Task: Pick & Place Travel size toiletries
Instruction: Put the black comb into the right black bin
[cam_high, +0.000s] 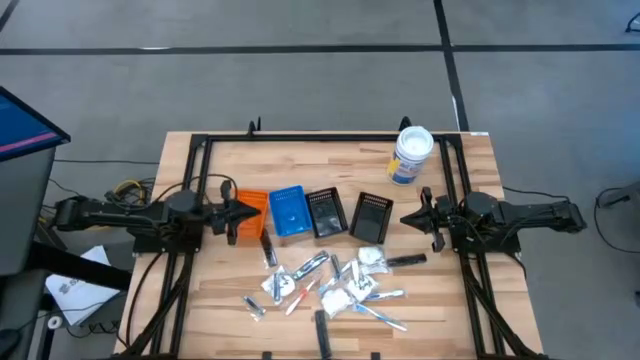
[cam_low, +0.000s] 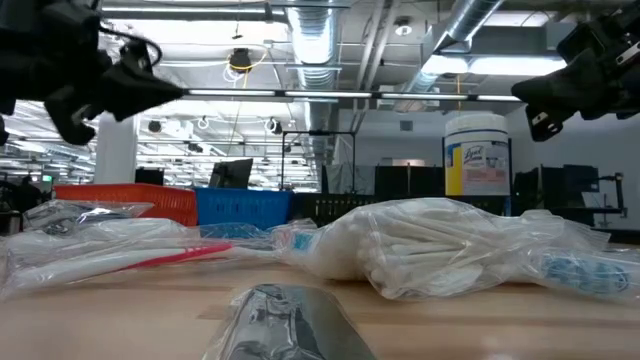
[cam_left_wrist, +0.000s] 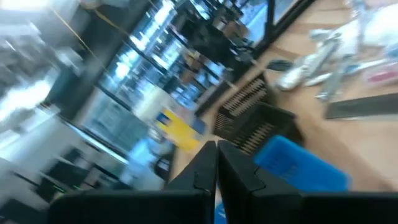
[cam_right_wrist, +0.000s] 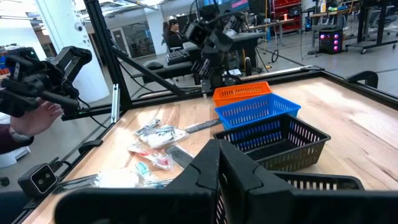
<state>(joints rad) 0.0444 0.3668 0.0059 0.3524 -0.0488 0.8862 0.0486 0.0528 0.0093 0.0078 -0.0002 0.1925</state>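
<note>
Left gripper (cam_high: 243, 212) hangs mid-left in the high view over the orange bin (cam_high: 252, 208), fingers together. Right gripper (cam_high: 409, 217), mid-right, is also closed and holds nothing. Four bins stand in a row: orange, blue bin (cam_high: 288, 211), two black bins (cam_high: 326, 213). The toiletries (cam_high: 330, 285) are scattered bottom center. One white tub (cam_low: 478, 163), upper right, reads "Lysol".
</note>
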